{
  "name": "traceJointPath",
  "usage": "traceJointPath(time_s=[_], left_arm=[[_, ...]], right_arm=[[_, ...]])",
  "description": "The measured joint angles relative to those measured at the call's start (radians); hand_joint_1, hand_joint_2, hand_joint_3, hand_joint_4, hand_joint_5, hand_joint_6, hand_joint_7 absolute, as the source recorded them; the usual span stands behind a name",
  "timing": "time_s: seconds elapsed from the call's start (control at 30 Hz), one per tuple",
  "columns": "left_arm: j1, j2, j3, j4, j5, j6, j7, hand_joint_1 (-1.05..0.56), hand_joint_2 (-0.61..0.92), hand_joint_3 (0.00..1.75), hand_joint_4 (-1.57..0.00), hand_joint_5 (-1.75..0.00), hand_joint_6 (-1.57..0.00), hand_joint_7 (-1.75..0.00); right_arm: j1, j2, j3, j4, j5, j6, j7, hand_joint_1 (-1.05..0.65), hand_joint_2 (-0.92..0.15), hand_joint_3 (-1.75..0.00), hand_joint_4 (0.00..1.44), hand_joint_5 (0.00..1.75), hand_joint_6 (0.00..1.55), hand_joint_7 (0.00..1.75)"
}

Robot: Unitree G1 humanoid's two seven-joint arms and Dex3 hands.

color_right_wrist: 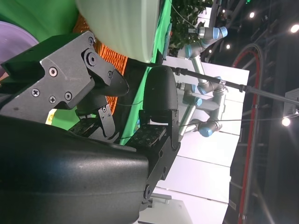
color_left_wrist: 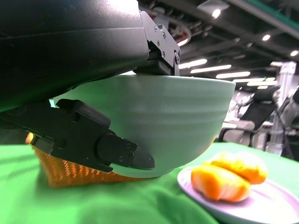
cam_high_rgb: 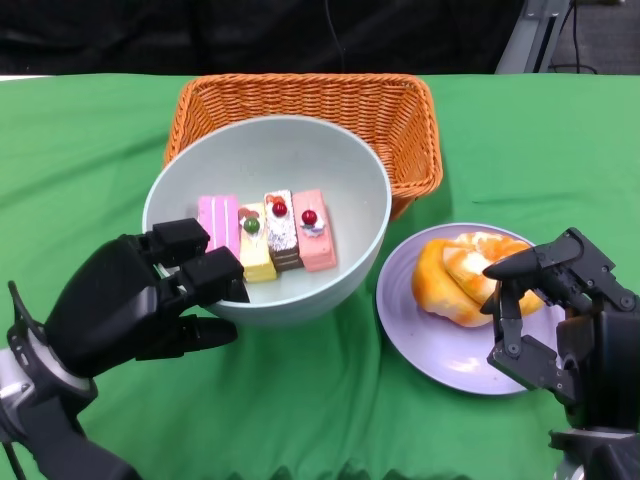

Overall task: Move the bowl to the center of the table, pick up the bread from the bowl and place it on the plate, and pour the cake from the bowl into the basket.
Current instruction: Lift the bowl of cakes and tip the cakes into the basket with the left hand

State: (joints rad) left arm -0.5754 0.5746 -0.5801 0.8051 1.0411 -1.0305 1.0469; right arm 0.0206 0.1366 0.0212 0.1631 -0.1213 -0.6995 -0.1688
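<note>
The left robot hand grips the near-left rim of the pale green bowl, fingers hooked over the lip and thumb pressed against the outer wall; the left wrist view shows the same pinch, with the bowl lifted clear of the green tabletop on the side facing that camera. In the bowl lie four cake slices side by side: pink striped, yellow, dark layered and pink, three of them topped with small round decorations. Just behind the bowl, its rim partly hidden by it, stands the orange wicker basket. The right robot hand hangs over the near-right part of the lilac plate, fingers apart and bent, holding nothing, fingertips just beside the bread. The bread, an orange-glazed bun, rests on the plate to the right of the bowl. No brand, label or writing can be read on any of these.
</note>
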Motion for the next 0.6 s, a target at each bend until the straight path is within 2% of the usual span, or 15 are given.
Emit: traceJointPath(time_s=[0.03,0.07,0.13,0.2,0.33,0.6], left_arm=[[0.004,0.004,0.006,-0.014,0.000,-0.003,0.003,-0.11,0.83,0.47,-0.73,-1.75,-0.54,-1.67],[0.012,0.007,0.015,-0.031,-0.001,-0.005,0.006,-0.10,0.77,0.60,-0.72,-1.75,-0.55,-1.63],[0.025,0.012,0.032,-0.053,-0.004,-0.016,0.006,-0.10,0.71,0.73,-0.72,-1.75,-0.57,-1.59],[0.034,0.018,0.046,-0.075,-0.008,-0.029,0.006,-0.10,0.65,0.83,-0.71,-1.75,-0.63,-1.48],[0.040,0.018,0.083,-0.105,-0.020,-0.053,0.006,-0.13,0.63,0.87,-0.74,-1.75,-0.71,-1.34],[0.030,-0.001,0.117,-0.083,-0.040,-0.075,-0.013,-0.15,0.64,0.87,-0.74,-1.75,-0.74,-1.26]], right_arm=[[0.000,0.000,0.000,0.003,-0.002,-0.001,-0.002,0.08,-0.52,-1.16,0.74,1.60,0.68,1.33],[-0.001,0.001,0.000,0.009,-0.005,-0.004,-0.004,0.09,-0.51,-1.17,0.75,1.60,0.69,1.33],[-0.001,0.001,0.001,0.019,-0.007,-0.009,-0.006,0.09,-0.51,-1.19,0.75,1.59,0.68,1.33],[-0.001,0.001,0.003,0.025,-0.005,-0.020,-0.002,0.08,-0.50,-1.19,0.74,1.60,0.68,1.33],[-0.003,0.003,0.009,0.038,0.004,-0.030,0.007,0.07,-0.49,-1.18,0.74,1.60,0.68,1.33],[0.006,0.008,0.043,0.067,0.044,-0.050,0.058,0.09,-0.51,-1.19,0.75,1.63,0.67,1.33]])
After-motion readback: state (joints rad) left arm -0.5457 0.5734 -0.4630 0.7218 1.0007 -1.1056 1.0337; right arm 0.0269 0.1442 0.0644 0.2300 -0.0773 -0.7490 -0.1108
